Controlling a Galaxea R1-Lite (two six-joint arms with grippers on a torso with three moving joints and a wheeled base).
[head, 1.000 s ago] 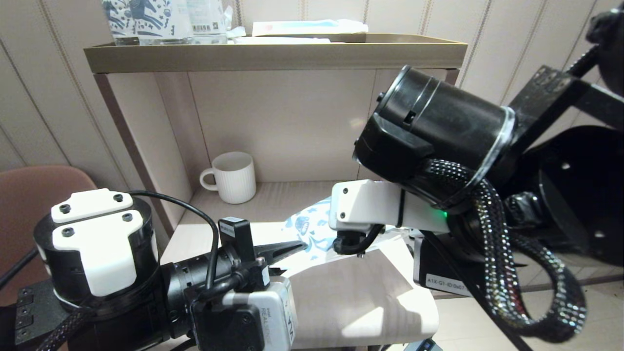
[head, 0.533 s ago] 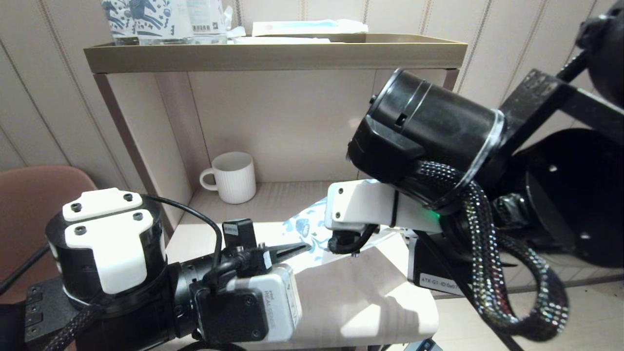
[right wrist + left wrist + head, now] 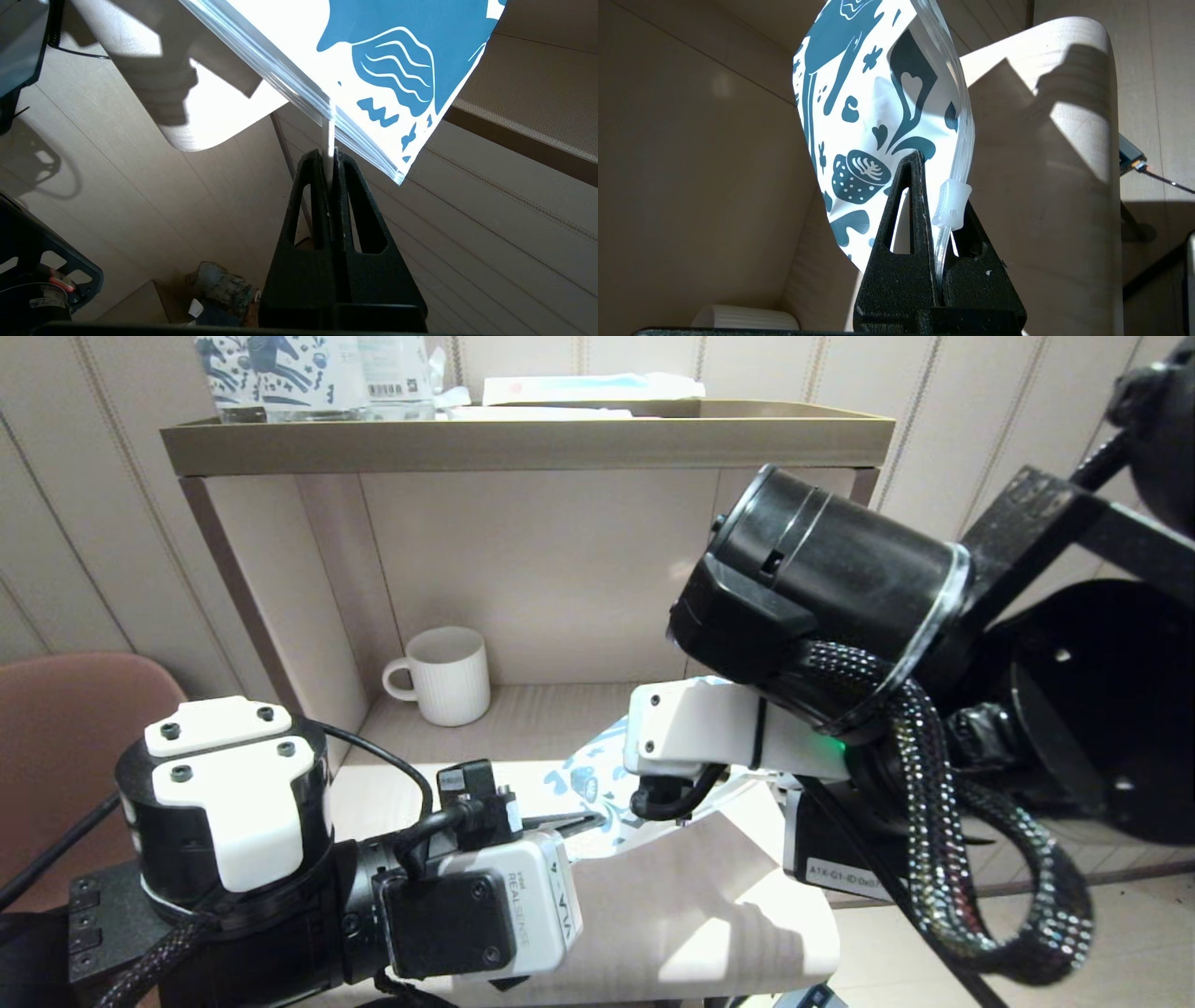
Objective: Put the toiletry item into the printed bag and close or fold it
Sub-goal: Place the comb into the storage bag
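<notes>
now, with the left tool [image 3: 931,186] clamped by the slider [image 3: 951,205] and the right tool [image 3: 331,161] pinching the bag [image 3: 597,770] mid-frame, keep the zip taut while sliding.

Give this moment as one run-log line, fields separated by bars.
left gripper: shut on printed bag | right gripper: shut on printed bag | mug: on shelf

The right arm [image 3: 831,588] hides most of the printed bag [image 3: 588,775] and its contents.
</notes>
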